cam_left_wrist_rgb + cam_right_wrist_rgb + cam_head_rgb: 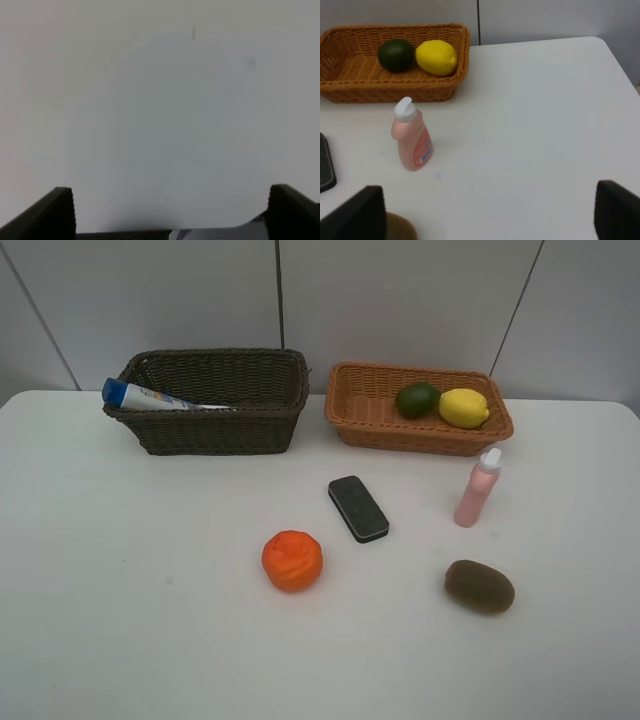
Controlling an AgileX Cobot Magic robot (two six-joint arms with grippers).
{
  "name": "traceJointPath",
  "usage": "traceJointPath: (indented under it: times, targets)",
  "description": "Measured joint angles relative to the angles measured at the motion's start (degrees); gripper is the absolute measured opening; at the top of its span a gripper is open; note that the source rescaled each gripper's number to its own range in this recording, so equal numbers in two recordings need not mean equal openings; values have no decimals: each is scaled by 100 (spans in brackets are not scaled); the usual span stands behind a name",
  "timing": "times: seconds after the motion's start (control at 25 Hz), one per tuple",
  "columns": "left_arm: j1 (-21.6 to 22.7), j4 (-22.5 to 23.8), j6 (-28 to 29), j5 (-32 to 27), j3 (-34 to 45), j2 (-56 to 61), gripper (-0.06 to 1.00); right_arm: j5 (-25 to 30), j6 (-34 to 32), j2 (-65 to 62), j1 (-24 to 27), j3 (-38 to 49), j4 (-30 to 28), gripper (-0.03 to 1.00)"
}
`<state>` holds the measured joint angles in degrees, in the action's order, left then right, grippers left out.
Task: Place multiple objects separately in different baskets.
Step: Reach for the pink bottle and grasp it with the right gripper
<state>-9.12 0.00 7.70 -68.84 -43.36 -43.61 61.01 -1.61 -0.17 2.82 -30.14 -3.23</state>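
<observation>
The dark brown basket (215, 430) at the back left holds a blue-capped white bottle (150, 397) leaning on its rim. The light tan basket (380, 425) (350, 90) holds a lime (417, 400) (396, 54) and a lemon (464, 407) (436, 57). On the table lie a black eraser (358, 508), an orange (292, 560), a kiwi (479, 586) and an upright pink bottle (478, 488) (411, 137). My right gripper (490, 212) is open, short of the pink bottle. My left gripper (170, 210) is open over bare tabletop. Neither arm shows in the high view.
The white table (120, 590) meets a pale panelled wall behind the baskets. Its right edge (620, 65) shows in the right wrist view. The eraser's corner (324, 167) and the kiwi's top (400, 227) sit near the right gripper's fingers.
</observation>
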Motion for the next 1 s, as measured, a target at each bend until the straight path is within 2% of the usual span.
traceJointPath:
  times: [0.28, 0.48, 0.72, 1.0]
  targets:
    - [0, -476, -863, 306, 841, 2428, 100, 0, 0, 0, 0, 0, 0, 98]
    - [0, -692, -1067, 543, 1322, 3605, 100, 0, 0, 0, 0, 0, 0, 98]
    - [0, -725, -1100, 748, 1431, 4352, 100, 0, 0, 0, 0, 0, 0, 98]
    - [0, -705, -1126, 752, 1431, 4400, 100, 0, 0, 0, 0, 0, 0, 98]
